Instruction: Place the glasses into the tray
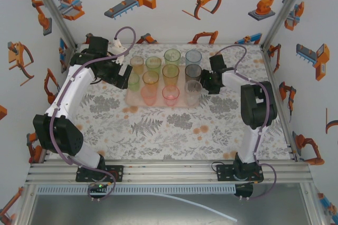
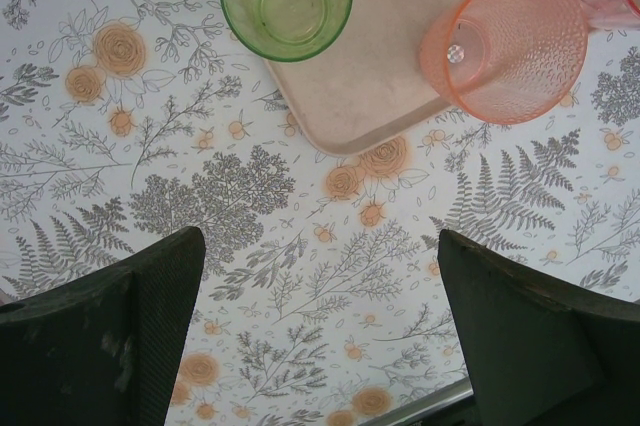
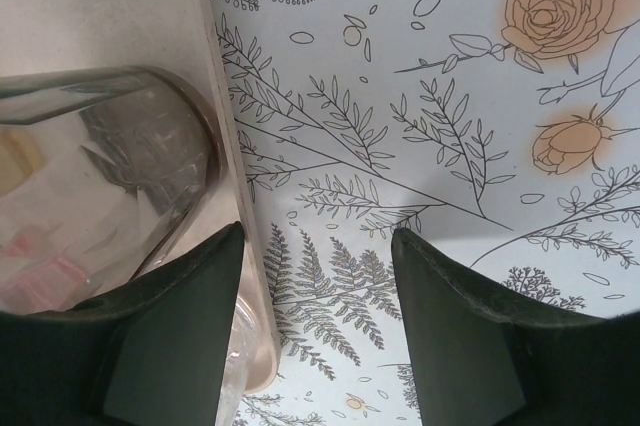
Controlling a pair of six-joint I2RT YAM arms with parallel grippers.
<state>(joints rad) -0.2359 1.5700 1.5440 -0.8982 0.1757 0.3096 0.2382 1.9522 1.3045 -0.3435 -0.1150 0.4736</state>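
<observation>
glasses (image 1: 170, 73) look glossy translucent plastic, tray (image 2: 370, 96) smooth and matt.

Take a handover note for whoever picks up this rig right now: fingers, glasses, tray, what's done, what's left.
Left gripper: fingers wide open, empty, over the floral tabletop just off a corner of the tray.
Right gripper: fingers open, nothing between them, at the tray's right edge beside a see-through tumbler.
Glasses: I count eleven, all upright on the tray in three rows.
Done: every glass I can count is on the tray.
Left: probably nothing to place. Recount, then back both arms away without clipping the edge tumblers.
</observation>
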